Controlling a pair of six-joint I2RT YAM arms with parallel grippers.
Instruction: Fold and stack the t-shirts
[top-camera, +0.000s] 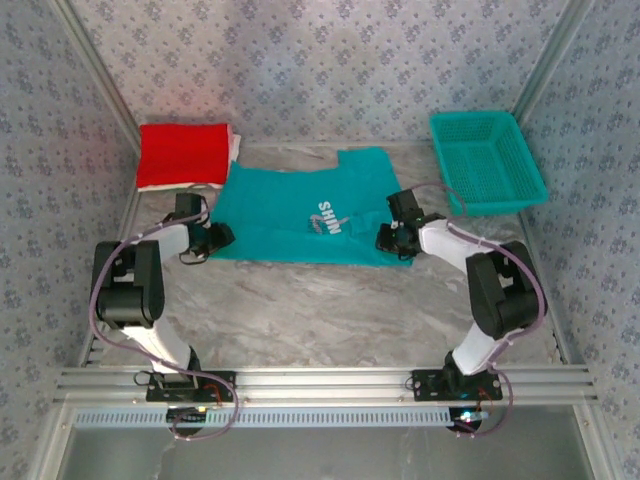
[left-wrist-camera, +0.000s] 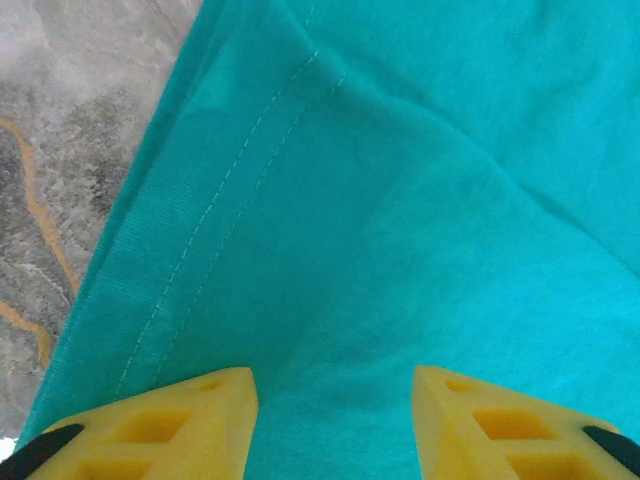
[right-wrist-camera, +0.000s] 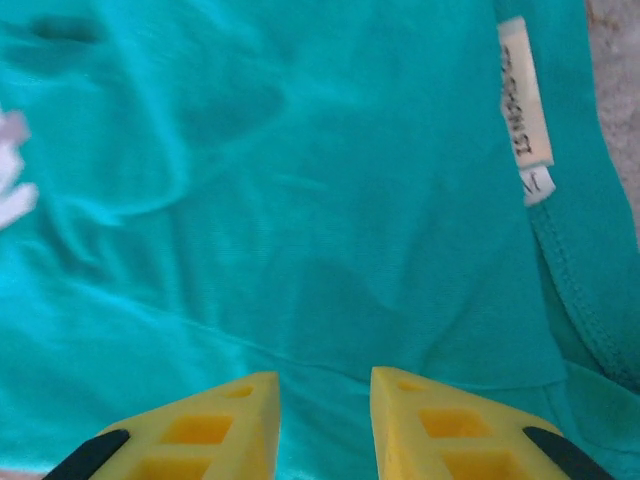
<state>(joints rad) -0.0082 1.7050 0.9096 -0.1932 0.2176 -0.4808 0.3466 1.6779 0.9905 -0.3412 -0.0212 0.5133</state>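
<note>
A teal t-shirt (top-camera: 295, 205) with white "SHINE" print lies partly folded in the middle of the table. Behind it at the left sits a folded red t-shirt (top-camera: 183, 155), with a white one (top-camera: 236, 146) showing at its right edge. My left gripper (top-camera: 215, 240) hovers at the teal shirt's left hem, open. In the left wrist view its yellow fingers (left-wrist-camera: 200, 415) stand wide apart over the stitched hem (left-wrist-camera: 230, 180). My right gripper (top-camera: 390, 238) sits over the shirt's right end, open by a narrower gap (right-wrist-camera: 325, 390). Flat cloth and the neck label (right-wrist-camera: 525, 95) lie below it.
A teal plastic mesh basket (top-camera: 487, 160) stands at the back right, close to the right arm's elbow. Grey marble table (top-camera: 330, 310) stretches bare in front of the shirt. Patterned walls close in the back and both sides.
</note>
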